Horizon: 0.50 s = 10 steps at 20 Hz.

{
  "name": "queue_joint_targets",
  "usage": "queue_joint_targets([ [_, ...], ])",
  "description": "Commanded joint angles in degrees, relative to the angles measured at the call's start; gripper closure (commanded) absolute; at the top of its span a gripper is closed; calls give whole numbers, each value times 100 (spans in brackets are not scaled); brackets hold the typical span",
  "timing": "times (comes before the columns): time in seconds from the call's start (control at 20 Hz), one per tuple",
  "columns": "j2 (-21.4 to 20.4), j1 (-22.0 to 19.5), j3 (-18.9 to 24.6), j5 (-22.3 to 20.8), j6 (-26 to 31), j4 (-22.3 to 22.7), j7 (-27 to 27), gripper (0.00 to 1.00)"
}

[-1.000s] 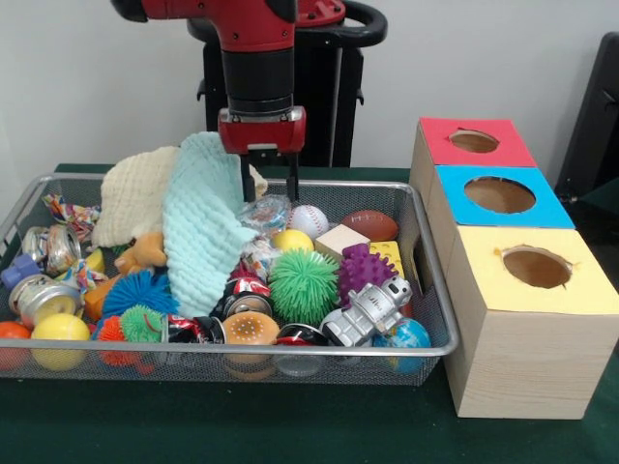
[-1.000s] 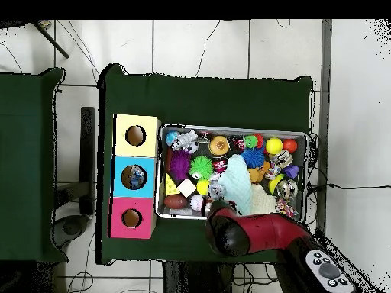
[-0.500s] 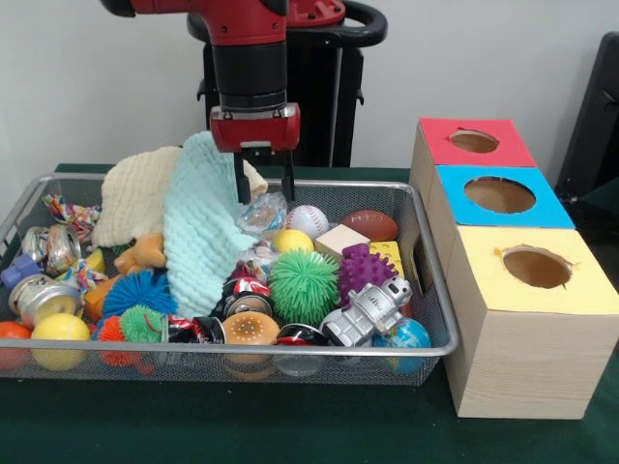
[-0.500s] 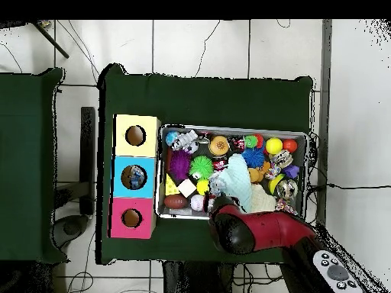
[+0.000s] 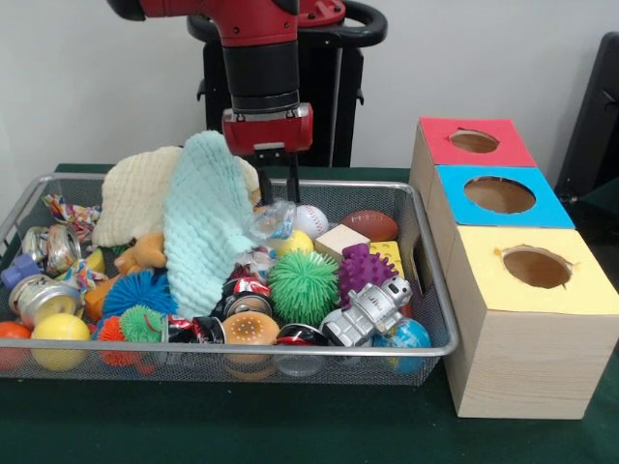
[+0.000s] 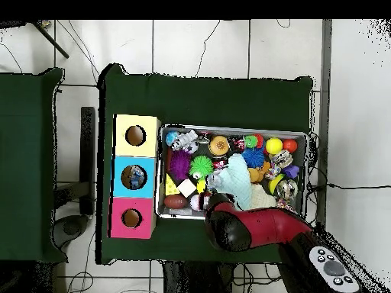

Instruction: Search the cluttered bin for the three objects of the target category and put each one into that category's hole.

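Note:
My gripper hangs over the back middle of the wire bin, beside the hanging mint cloth. Its fingers stand close together on the top of a crumpled clear plastic piece, which tilts above the yellow ball. A baseball, a football and a green spiky ball lie nearby. The red, blue and yellow hole boxes stand to the right. In the overhead view the arm hides the gripper.
A cream cloth lies at the back left of the bin. Crushed cans, a toy robot, a purple spiky ball, a wooden block and a globe ball crowd the bin. In the overhead view the boxes line the bin's left side.
The gripper shifted right and its fingers drew closer together onto the clear plastic piece, which moved right with it and now covers part of the yellow ball.

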Motion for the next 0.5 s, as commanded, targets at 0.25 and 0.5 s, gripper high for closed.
queue_joint_targets([
  [0.25, -71, 54, 270, 75, 98, -277, 274, 100],
  [0.5, -81, 94, 228, 57, 109, -343, 264, 100],
])
